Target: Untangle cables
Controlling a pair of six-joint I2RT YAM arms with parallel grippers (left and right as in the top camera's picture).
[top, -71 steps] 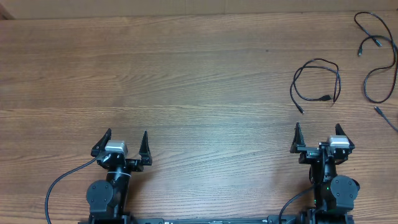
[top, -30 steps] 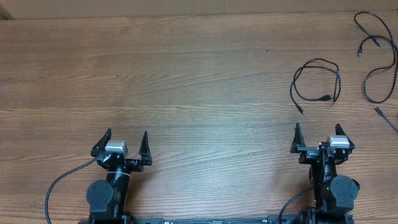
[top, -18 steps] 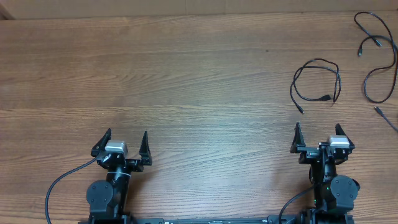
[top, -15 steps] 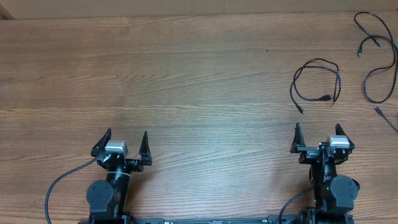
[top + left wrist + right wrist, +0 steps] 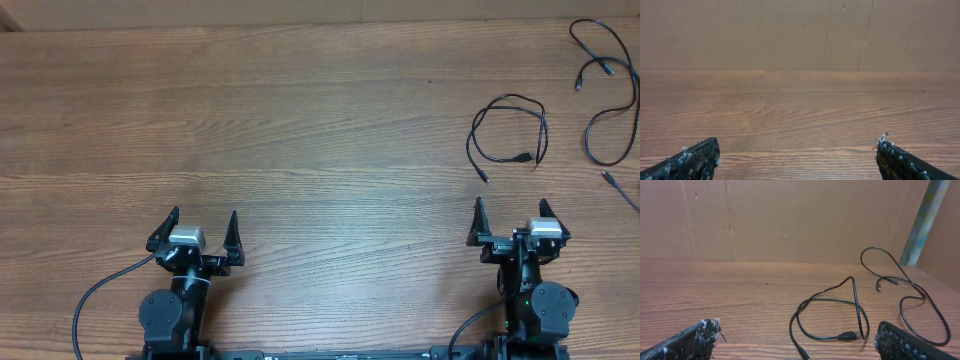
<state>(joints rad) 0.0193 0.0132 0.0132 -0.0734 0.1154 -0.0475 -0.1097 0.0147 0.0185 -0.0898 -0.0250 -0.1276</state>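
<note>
Three thin black cables lie apart on the wooden table [image 5: 300,120] at the right. One cable is a loose loop with a plug end [image 5: 522,158], just beyond my right gripper [image 5: 511,205]. Another cable [image 5: 586,140] winds along the table's far right edge. In the right wrist view the looped cable [image 5: 847,336] lies on the wood ahead, between my open right gripper's [image 5: 797,330] fingertips, untouched, and the second cable [image 5: 920,292] lies further back right. My left gripper [image 5: 204,215] sits open at the near left, and its wrist view shows the left gripper [image 5: 797,147] over bare wood.
A brown cardboard wall [image 5: 790,35] stands along the table's far edge. A grey-green post [image 5: 924,220] rises at the back right corner. A thicker black robot cable [image 5: 95,295] curves beside the left arm's base.
</note>
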